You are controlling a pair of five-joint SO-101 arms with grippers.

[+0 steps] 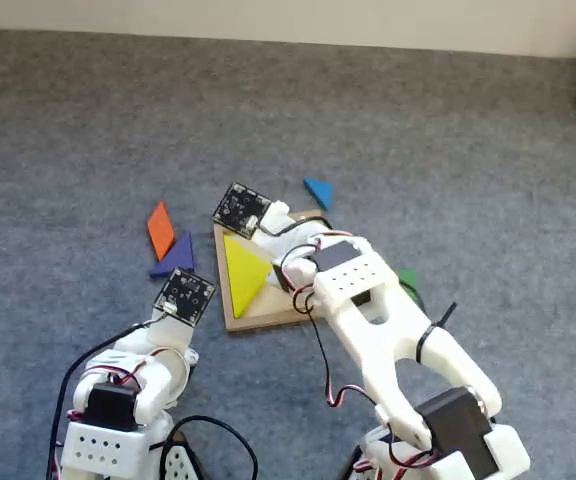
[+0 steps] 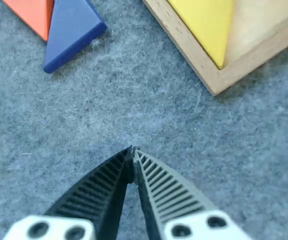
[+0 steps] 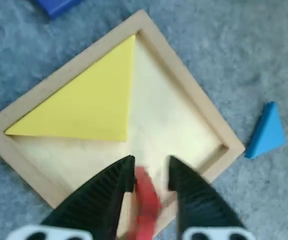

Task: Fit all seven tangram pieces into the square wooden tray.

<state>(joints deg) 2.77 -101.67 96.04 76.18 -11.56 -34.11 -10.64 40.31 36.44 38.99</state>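
R gripper (image 3: 150, 162) pinches red piece (image 3: 146, 192) over tray (image 3: 191, 82); L gripper (image 2: 133, 150) closed, empty.

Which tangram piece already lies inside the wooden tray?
The yellow triangle, flat inside the tray. The orange piece, dark blue triangle and light blue triangle lie on the carpet; the right gripper holds the red piece.

You get the red piece (image 3: 145, 200) over the tray (image 3: 186, 85) only as a blur, shape unreadable. Right of the tray, the right arm (image 1: 388, 320) hides most of the green piece (image 1: 408, 277); left of it, the left wrist picture's edge cuts the orange piece (image 2: 31, 12).
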